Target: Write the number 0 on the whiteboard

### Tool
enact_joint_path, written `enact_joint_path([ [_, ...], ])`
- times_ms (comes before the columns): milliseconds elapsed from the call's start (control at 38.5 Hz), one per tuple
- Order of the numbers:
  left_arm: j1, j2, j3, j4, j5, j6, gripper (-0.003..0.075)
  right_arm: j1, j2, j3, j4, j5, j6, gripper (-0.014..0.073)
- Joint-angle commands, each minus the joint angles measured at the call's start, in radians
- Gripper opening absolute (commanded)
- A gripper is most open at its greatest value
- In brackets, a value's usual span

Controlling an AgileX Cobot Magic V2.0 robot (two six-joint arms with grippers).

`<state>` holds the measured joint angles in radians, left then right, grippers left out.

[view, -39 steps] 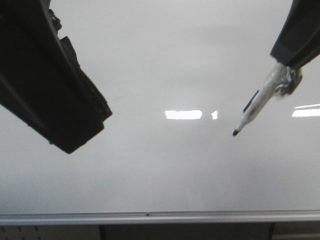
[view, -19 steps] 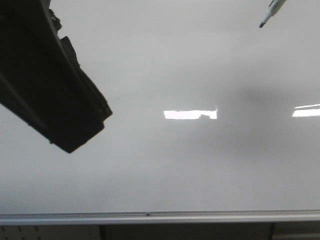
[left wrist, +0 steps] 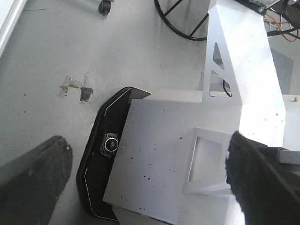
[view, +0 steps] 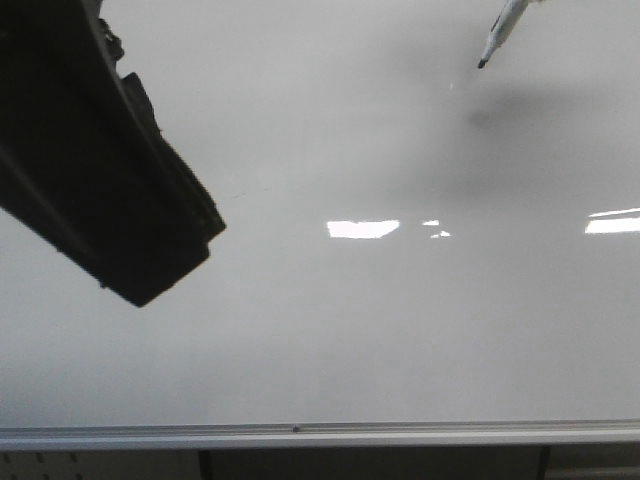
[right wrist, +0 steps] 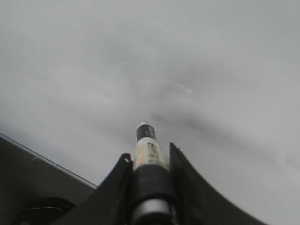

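The whiteboard fills the front view, with its silver frame strip along the near edge. No number 0 shows on it, only bright light reflections. My right gripper is shut on a white marker with a black tip, pointed at the board. In the front view only the marker's tip end shows at the top right, slightly off the board above its shadow. My left gripper is open and empty, off the board. Its arm covers the left of the front view.
The left wrist view looks down on a grey floor and the robot's white base plates, with a black housing under them. The board's frame strip and a dark area beyond it show in the right wrist view.
The marker rose from the board's middle right to the top of the front view, then its tip came slightly down and left. The left arm has not moved.
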<state>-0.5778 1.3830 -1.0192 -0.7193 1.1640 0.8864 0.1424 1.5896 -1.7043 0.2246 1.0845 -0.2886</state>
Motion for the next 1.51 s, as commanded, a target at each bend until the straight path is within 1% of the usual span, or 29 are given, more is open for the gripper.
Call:
enact_joint_path([
  [0, -0.006, -0.032, -0.033, -0.058, 0.0, -0.002, 0.0637, -0.003, -0.014, -0.049, 0.007, -0.049, 0.004, -0.0059],
  [649, -0.006, -0.032, -0.033, -0.058, -0.004, -0.002, 0.0637, -0.003, 0.05, -0.053, 0.007, -0.112, 0.004, -0.0059],
  [1402, -0.006, -0.032, -0.033, -0.058, -0.013, -0.002, 0.0637, -0.001, 0.116, -0.052, 0.006, -0.061, 0.004, -0.0059],
  [1480, -0.006, -0.032, -0.033, -0.058, -0.013, -0.002, 0.0637, -0.001, 0.126, -0.052, -0.02, -0.05, 0.004, -0.0059],
])
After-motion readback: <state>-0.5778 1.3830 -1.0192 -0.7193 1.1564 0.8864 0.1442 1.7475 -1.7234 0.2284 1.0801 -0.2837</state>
